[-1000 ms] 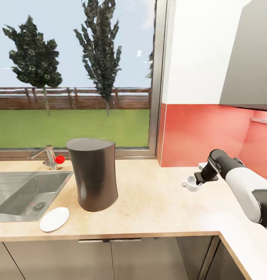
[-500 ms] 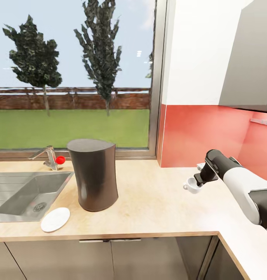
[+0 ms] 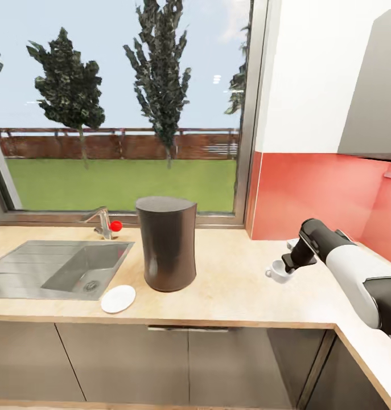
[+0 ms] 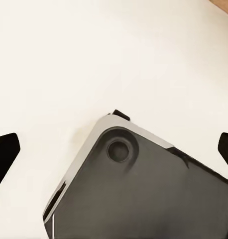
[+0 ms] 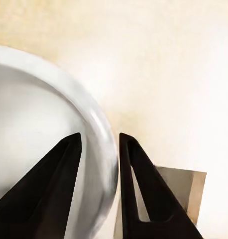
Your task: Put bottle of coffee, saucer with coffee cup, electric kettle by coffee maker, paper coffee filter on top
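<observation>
The coffee maker [image 3: 167, 245], a dark, tall cylinder, stands on the wooden countertop [image 3: 229, 290] right of the sink. A white saucer [image 3: 118, 298] lies near the counter's front edge, left of the coffee maker. My right gripper [image 3: 288, 265] is shut on the rim of the white coffee cup [image 3: 278, 272], low over the counter to the right of the coffee maker. In the right wrist view, my right gripper [image 5: 100, 149] pinches the cup's wall [image 5: 34, 124] between its two black fingers. My left gripper [image 4: 114, 154] is open, its tips far apart over a dark grey panel [image 4: 144, 194].
A steel sink [image 3: 64, 267] with a faucet [image 3: 101, 222] and red knob fills the counter's left part. A red backsplash [image 3: 320, 199] and a window back the counter. A small pale piece [image 3: 292, 244] is part of the right gripper's wrist. The counter turns a corner at the right.
The whole picture has shifted right: the camera has moved. The cup in my right gripper now stands somewhat nearer to the coffee maker.
</observation>
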Available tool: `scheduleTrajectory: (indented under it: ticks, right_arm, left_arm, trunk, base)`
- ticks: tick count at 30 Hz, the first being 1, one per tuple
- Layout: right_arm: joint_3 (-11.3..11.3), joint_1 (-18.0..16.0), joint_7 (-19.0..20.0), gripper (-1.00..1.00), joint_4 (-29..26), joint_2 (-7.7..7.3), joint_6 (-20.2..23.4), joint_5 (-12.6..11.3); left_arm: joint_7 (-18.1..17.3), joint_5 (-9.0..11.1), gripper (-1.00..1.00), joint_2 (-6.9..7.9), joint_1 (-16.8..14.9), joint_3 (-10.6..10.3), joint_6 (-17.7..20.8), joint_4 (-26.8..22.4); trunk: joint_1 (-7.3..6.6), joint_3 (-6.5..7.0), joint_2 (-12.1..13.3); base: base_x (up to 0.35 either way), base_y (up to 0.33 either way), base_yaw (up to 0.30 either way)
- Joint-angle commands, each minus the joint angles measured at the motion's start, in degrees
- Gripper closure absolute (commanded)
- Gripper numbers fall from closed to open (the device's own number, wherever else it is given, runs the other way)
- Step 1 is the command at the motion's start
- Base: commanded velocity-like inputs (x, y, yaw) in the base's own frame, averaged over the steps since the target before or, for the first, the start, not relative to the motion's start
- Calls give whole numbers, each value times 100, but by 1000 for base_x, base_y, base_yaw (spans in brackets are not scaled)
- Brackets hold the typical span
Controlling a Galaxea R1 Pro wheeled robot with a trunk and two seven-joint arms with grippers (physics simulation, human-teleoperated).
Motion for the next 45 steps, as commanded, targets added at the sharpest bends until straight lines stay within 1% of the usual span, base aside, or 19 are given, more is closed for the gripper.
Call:
scheduleTrajectory:
  ticks: [1, 11, 19, 22, 34, 45]
  right_arm:
    - [27, -1, 56, 100, -7, -4, 17, 31]
    - [28, -1, 59, 100, 16, -12, 17, 32]
    - [29, -1, 51, 100, 42, -28, 17, 32]
    - [32, -1, 51, 100, 48, -26, 17, 36]
    - [63, -1, 0, 100, 214, -4, 17, 84]
    - [71, -1, 8, 100, 218, 1, 17, 80]
  left_arm:
    - [-37, 3, -100, 0, -4, 45, -12, 10]
    - [-37, 3, -100, 0, -4, 45, -19, 10]
    - [-37, -1, -100, -7, -4, 45, -12, 10]
    - [-37, -1, -100, -8, -4, 45, -18, 10]
    - [-37, 3, -100, -9, -4, 45, -21, 15]
    - [-37, 6, -100, 8, -4, 46, -68, 10]
  trunk:
    - [0, -5, -4]
    - [0, -36, -4]
    - [0, -46, -4]
    - [0, -46, -4]
    - [0, -46, -4]
    - [0, -46, -4]
  base:
    - [-128, 281, 264]
    - [-31, 306, 270]
    - [-152, 315, 272]
    - [-101, 228, 136]
    - [-8, 19, 26]
    - [0, 0, 258]
